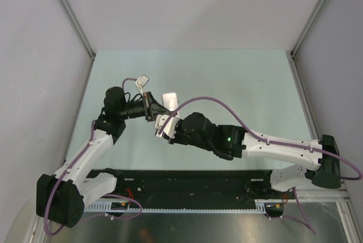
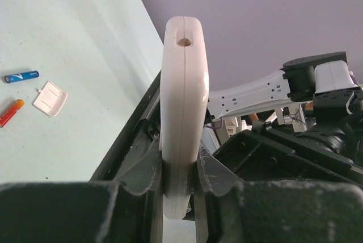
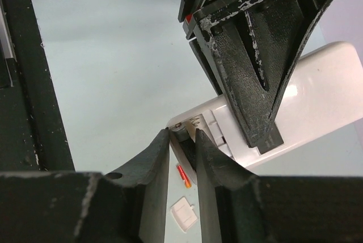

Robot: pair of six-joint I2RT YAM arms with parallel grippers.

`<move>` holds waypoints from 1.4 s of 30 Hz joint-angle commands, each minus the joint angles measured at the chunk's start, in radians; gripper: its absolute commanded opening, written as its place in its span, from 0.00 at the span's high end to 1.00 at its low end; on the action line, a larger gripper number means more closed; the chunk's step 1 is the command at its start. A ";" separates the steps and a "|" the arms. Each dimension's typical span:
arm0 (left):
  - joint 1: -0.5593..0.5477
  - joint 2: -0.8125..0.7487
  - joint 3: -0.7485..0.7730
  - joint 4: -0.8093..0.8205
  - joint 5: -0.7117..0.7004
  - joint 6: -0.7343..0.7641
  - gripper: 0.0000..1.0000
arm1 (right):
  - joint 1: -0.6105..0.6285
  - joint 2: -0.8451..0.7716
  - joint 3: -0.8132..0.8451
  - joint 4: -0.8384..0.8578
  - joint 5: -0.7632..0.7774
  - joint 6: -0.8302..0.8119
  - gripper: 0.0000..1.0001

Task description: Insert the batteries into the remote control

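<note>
though glossy, rounded white remote control in scuffed left hand

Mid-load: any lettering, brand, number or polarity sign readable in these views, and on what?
No text is legible in any view.
Slim blue battery: pale print on its wrap, too small to read.
White plastic remote control: faint marks inside its open battery bay, too blurred to read.
</note>
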State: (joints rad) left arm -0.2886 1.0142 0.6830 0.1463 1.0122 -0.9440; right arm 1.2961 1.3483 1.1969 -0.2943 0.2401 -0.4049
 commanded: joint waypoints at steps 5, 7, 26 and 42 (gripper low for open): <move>0.009 -0.043 0.067 0.087 0.078 -0.093 1.00 | -0.018 0.020 -0.060 -0.233 0.114 0.034 0.72; 0.008 -0.042 0.066 0.087 0.074 -0.091 1.00 | -0.018 0.015 -0.060 -0.224 0.117 0.032 0.70; 0.009 -0.009 0.038 0.087 0.037 -0.087 1.00 | -0.003 -0.103 -0.042 -0.160 0.142 0.060 0.45; 0.009 -0.025 -0.010 0.095 -0.098 -0.076 1.00 | -0.204 -0.331 -0.085 0.023 0.000 0.536 0.22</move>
State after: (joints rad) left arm -0.2848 1.0199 0.6827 0.1959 0.9730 -1.0130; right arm 1.1763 1.0920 1.1381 -0.4057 0.3218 -0.1677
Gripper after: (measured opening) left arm 0.224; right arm 0.758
